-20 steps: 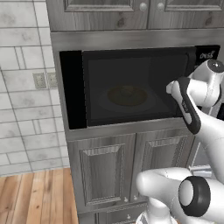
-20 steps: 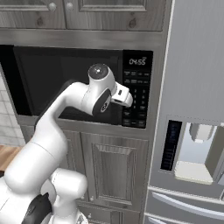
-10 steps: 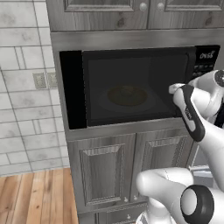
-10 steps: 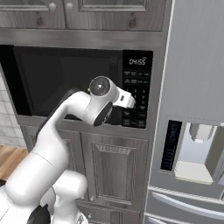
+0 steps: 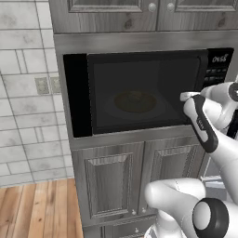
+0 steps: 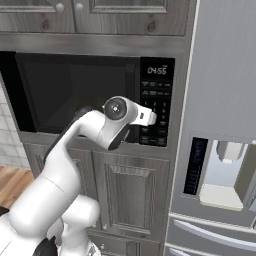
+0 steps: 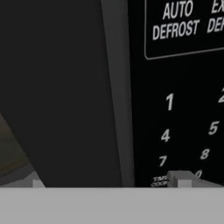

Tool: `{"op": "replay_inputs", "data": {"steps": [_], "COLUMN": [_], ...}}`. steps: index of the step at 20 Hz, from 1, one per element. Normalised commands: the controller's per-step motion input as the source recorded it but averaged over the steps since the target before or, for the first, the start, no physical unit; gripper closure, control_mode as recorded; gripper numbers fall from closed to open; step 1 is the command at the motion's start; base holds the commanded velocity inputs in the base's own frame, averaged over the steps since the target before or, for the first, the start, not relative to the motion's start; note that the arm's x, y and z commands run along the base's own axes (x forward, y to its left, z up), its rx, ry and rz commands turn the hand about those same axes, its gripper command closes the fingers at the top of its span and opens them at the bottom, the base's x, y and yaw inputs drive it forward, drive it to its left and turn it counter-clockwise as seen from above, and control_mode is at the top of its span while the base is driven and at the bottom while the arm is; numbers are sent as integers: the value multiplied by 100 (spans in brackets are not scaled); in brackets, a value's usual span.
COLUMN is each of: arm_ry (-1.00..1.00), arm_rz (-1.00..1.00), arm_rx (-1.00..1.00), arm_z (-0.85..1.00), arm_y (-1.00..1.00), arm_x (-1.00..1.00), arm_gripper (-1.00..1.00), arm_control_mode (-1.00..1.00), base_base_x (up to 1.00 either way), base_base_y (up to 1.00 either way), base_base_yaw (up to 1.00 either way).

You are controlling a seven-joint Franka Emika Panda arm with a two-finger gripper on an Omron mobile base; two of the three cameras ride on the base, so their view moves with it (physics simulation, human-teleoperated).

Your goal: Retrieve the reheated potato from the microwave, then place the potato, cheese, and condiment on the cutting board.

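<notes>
The black microwave (image 5: 139, 93) is built in between grey cabinets, and its dark glass door (image 5: 139, 95) is closed. Behind the glass the potato shows only as a dim yellowish round patch (image 5: 135, 101). My gripper (image 6: 151, 118) is up close to the seam between the door and the button panel (image 6: 157, 107). In the hand view my gripper (image 7: 109, 181) is open, one tip in front of the door and the other over the number keys (image 7: 168, 103), with nothing between them. The cheese, the condiment and the cutting board are out of view.
A steel fridge with a water dispenser (image 6: 220, 170) stands right of the microwave. Grey cabinet doors (image 5: 109, 183) are below it and more cabinets (image 5: 107, 7) above. A tiled wall (image 5: 28, 107) and wooden floor (image 5: 37, 209) lie to the left.
My wrist has sunk a little and drawn nearer the microwave front. The hand stays at the panel's left edge, the jaws stay wide and the door stays closed.
</notes>
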Motion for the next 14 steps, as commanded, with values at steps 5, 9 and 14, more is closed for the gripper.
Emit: {"op": "replay_inputs", "data": {"steps": [5, 9, 14], "arm_ry": [0, 1, 3], "arm_rz": [0, 0, 0], "arm_rx": [8, 11, 14], "arm_z": [0, -3, -2], "arm_y": [0, 11, 12], "arm_x": [58, 60, 52], "arm_gripper": [-100, 100, 100], "arm_control_mode": [-100, -100, -100], "base_base_x": [0, 0, 0], "base_base_y": [0, 0, 0], "base_base_yaw": [0, 0, 0]}}
